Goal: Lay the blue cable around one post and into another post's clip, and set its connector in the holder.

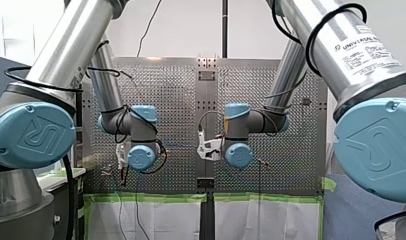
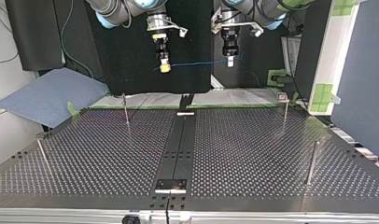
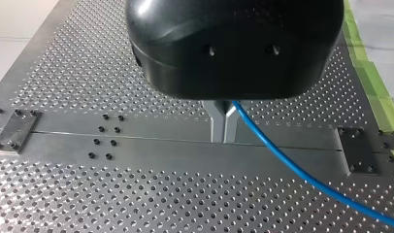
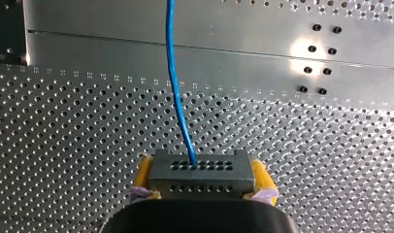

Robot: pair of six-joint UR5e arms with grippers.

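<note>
Both arms hang above the perforated table (image 2: 253,149) with the blue cable (image 2: 197,63) stretched between them. My right gripper (image 4: 201,180) has its yellow pads (image 4: 144,170) shut on a dark grey connector (image 4: 200,169), from which the blue cable (image 4: 178,87) runs ahead over the plate. My left gripper (image 3: 223,140) has its metal fingers (image 3: 217,121) shut on the blue cable (image 3: 292,167), which trails off to one side. In the top view my right gripper (image 2: 164,68) is left of centre and my left gripper (image 2: 230,61) right of centre.
Thin upright posts stand on the table: one at the top view's far left (image 2: 126,109), one at the far right with a small clip head (image 2: 283,98), and nearer ones at the right (image 2: 312,161) and the left (image 2: 43,156). A small plate (image 2: 171,185) sits on the dark centre strip.
</note>
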